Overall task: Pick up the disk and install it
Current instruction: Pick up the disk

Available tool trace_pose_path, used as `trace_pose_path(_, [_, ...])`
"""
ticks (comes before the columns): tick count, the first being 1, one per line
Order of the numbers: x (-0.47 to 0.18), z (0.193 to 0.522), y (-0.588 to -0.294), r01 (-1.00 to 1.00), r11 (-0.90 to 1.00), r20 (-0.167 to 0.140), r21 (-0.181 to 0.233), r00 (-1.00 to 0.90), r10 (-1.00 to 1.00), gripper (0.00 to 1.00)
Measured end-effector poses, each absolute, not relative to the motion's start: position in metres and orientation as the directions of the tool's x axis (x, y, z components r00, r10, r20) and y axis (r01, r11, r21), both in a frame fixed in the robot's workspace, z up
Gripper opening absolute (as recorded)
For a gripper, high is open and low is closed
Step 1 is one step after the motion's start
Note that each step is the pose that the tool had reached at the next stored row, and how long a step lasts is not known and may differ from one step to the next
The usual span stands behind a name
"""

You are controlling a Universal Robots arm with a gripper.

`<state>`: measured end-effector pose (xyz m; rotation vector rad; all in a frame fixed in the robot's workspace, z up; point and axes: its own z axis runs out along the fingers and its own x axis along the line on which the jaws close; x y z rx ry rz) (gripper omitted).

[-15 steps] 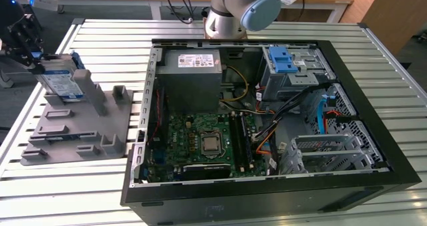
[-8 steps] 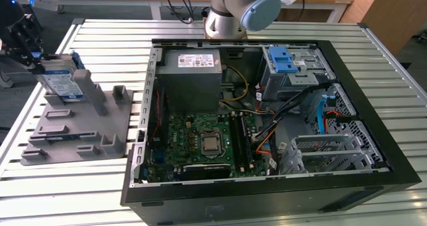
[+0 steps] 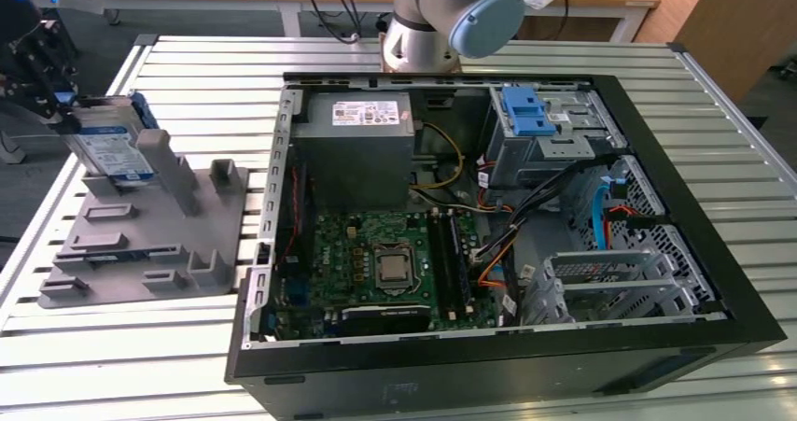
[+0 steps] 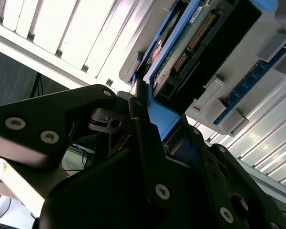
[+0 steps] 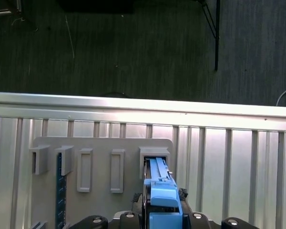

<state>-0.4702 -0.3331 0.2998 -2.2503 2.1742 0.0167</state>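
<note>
Gripped on edge by the black tool [image 3: 60, 104], closed narrow on its blue end: a flat rectangular silver disk [image 3: 112, 150] with a white-and-blue label and blue plastic rails. Standing in a slot of the grey plastic fixture [image 3: 125, 253] on the slatted metal counter [image 3: 162, 346], at nine o'clock of the open black computer case [image 3: 498, 384] in the exterior view. Added by the second wrist view: the green circuit-board underside [image 4: 190, 38].
</note>
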Motion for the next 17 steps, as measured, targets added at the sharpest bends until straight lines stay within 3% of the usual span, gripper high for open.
trace_pose_path(17, [-0.4702,0.3105,-0.3331,-0.999,-0.034,-0.016,-0.001,0.034,-0.999,0.36])
